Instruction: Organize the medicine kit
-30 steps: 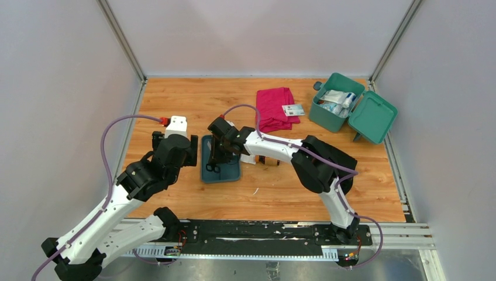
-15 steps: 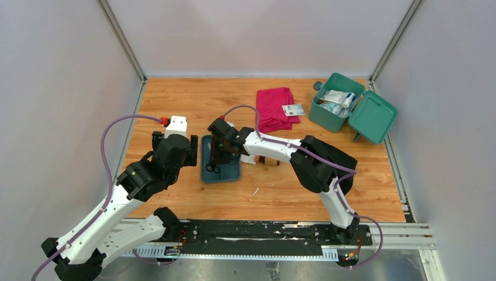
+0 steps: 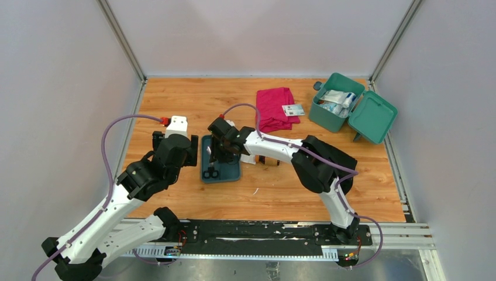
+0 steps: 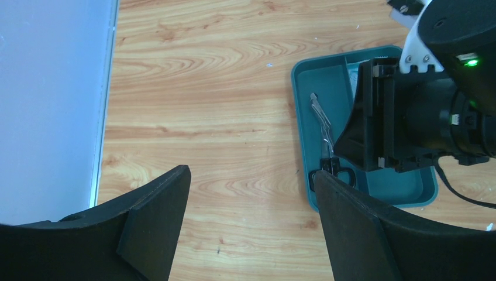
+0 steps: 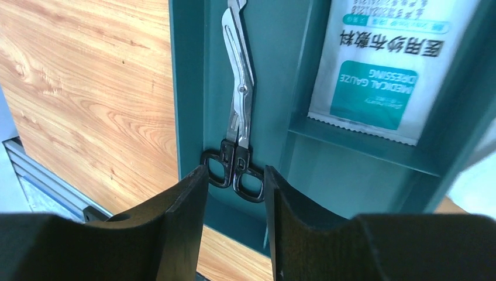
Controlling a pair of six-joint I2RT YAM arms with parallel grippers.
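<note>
The teal-green medicine kit stands open at the back right with packets inside and its lid laid back. My right gripper hovers open over a flat dark-teal tray. Scissors lie flat in the tray's narrow left compartment, their black handles just beyond my fingertips and free of them. A medical gauze packet fills the compartment beside them. My left gripper is open over bare wood, just left of the tray, holding nothing.
A folded pink cloth with a small card on it lies at the back centre. Small items sit on the table under the right forearm, right of the tray. Grey walls close in three sides.
My right gripper's jaws have widened and the scissors now lie loose in the tray, a little nearer its front end. The left arm has not moved.
</note>
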